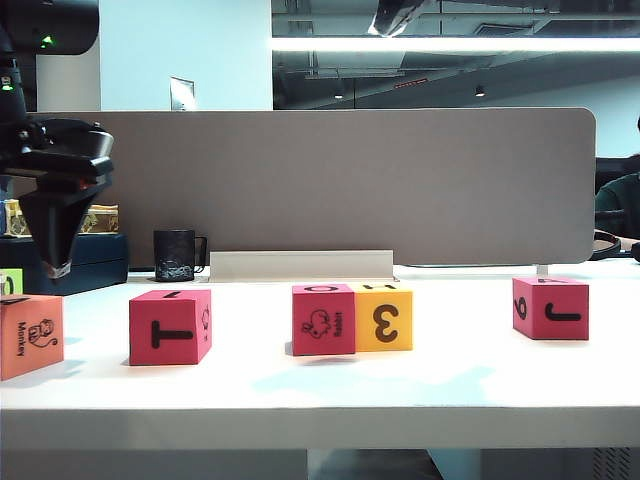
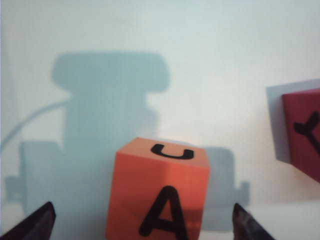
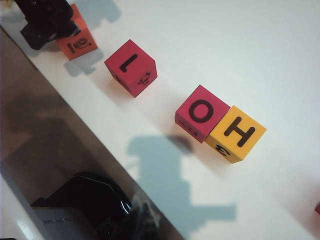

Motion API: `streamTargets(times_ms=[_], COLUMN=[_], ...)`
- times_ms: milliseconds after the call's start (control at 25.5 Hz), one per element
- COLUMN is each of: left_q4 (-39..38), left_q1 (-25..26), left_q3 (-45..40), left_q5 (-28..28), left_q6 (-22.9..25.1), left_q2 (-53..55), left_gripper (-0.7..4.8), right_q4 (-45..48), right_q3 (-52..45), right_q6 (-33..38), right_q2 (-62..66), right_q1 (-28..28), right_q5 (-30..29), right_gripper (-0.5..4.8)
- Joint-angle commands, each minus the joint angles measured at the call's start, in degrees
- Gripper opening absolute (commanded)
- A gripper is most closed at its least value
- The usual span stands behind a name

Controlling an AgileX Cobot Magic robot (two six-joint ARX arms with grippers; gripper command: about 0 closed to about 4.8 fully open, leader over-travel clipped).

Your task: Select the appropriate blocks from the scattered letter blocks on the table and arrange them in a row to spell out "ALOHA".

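Five cubes stand in a row on the white table [image 1: 450, 385]. From the left they are an orange monkey cube [image 1: 30, 335], a pink-red T cube [image 1: 170, 327], a pink-red rabbit cube [image 1: 323, 319] touching a yellow 3 cube [image 1: 384, 317], and a pink-red J cube [image 1: 550, 308]. Their tops read A [image 2: 157, 195], L [image 3: 131, 67], O [image 3: 200, 112] and H [image 3: 237, 132]. My left gripper [image 1: 58, 265] hangs open above the orange cube, one fingertip [image 2: 37, 225] on either side and well clear. My right gripper just shows at the top edge of the exterior view, and in its own wrist view its fingers show only as a dark blur [image 3: 150, 220].
A grey-brown divider panel [image 1: 350, 180] runs along the back of the table. A black mug [image 1: 177, 255] and a white ledge [image 1: 300, 265] stand at its foot. A lime-green cube [image 1: 10, 281] peeks out behind the orange one. A dark box [image 1: 95, 255] sits at the far left.
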Motion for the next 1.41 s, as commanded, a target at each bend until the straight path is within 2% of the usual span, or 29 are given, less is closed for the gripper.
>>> streamTargets(times_ms=[39, 117, 548, 666, 1018, 1136, 1214, 1410], left_q4=[0.63, 1.46, 2.47, 2.75, 4.76, 5.92, 6.67, 8.24], left_q1=[0.22, 0.24, 0.24, 0.24, 0.24, 0.24, 0.24, 0.24], left_q3=[-0.57, -1.44, -2.67, -3.08, -5.18, -6.25, -7.04, -7.91], left_q5=[-0.15, -0.15, 0.37, 0.37, 1.86, 2.56, 2.69, 2.71], left_q6=[-0.20, -0.17, -0.17, -0.20, -0.63, -0.66, -0.87, -1.09], left_q2=[-0.15, -0.15, 1.14, 1.14, 1.25, 1.25, 1.25, 1.25], left_gripper=[4.41, 4.20, 4.19, 3.66, 3.66, 3.53, 3.25, 3.17], right_q4=[0.11, 0.09, -0.11, -0.11, -0.11, -0.11, -0.11, -0.04], right_q3=[0.35, 0.35, 0.35, 0.35, 0.35, 0.35, 0.35, 0.35], right_q6=[0.26, 0.26, 0.26, 0.28, 0.26, 0.26, 0.26, 0.26], right_q2=[-0.22, -0.22, -0.22, -0.22, -0.22, -0.24, -0.24, -0.22], right_q1=[0.11, 0.11, 0.09, 0.09, 0.11, 0.11, 0.09, 0.09], right_q5=[-0.09, -0.09, -0.09, -0.09, -0.17, -0.15, -0.15, -0.13], right_gripper=[-0.05, -0.05, -0.05, -0.05, -0.05, -0.05, -0.05, -0.05])
